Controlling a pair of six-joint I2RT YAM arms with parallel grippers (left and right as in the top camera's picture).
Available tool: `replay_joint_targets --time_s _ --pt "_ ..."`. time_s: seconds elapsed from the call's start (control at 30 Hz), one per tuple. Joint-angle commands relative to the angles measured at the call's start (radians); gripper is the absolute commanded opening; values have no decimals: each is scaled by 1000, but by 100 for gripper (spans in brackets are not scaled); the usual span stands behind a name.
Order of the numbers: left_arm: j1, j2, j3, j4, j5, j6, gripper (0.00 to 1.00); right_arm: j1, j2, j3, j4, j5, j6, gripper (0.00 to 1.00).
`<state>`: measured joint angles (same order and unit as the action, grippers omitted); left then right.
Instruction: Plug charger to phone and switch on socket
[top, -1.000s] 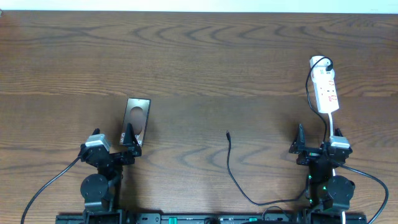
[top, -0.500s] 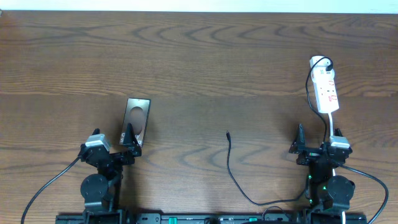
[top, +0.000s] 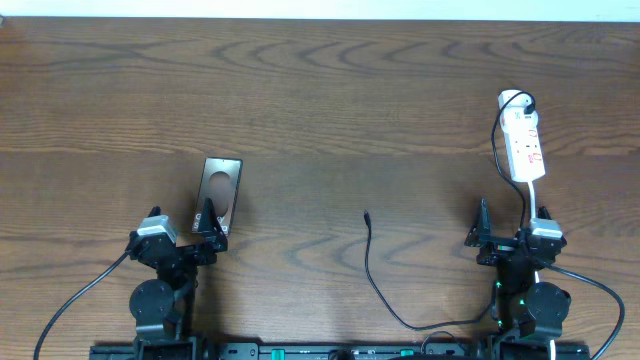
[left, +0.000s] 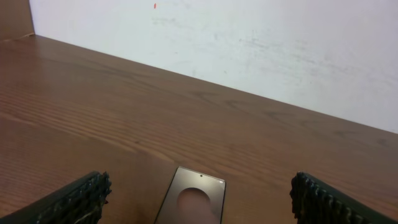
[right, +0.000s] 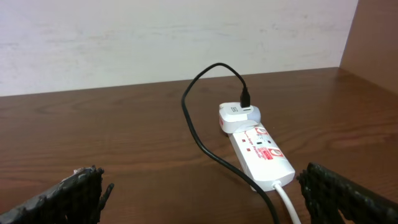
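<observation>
The phone (top: 221, 190) lies flat on the wooden table at the left, its silvery-grey face up; it also shows in the left wrist view (left: 194, 200). My left gripper (top: 208, 222) is open and empty just in front of its near end. The charger's black cable (top: 376, 278) runs from the table's front edge to its small plug tip (top: 367, 214), lying loose mid-table. The white socket strip (top: 524, 146) lies at the back right, with a white adapter (right: 238, 116) plugged into its far end. My right gripper (top: 484, 232) is open and empty in front of it.
A white cable (right: 288, 206) leaves the socket's near end toward my right arm. A black cable (right: 200, 132) loops from the adapter past the strip. A white wall (left: 249, 43) stands behind the table's far edge.
</observation>
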<state>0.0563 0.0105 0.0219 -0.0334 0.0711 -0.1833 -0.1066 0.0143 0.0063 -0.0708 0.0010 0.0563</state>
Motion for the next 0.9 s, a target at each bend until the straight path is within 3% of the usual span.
replay_joint_targets --time_s 0.0,0.87 --pt "4 -6 -18 -33 2 3 95 9 -8 -1 -5 11 -12 99" --pt "4 -6 -18 -34 -24 10 95 9 -8 -1 -5 11 -12 99"
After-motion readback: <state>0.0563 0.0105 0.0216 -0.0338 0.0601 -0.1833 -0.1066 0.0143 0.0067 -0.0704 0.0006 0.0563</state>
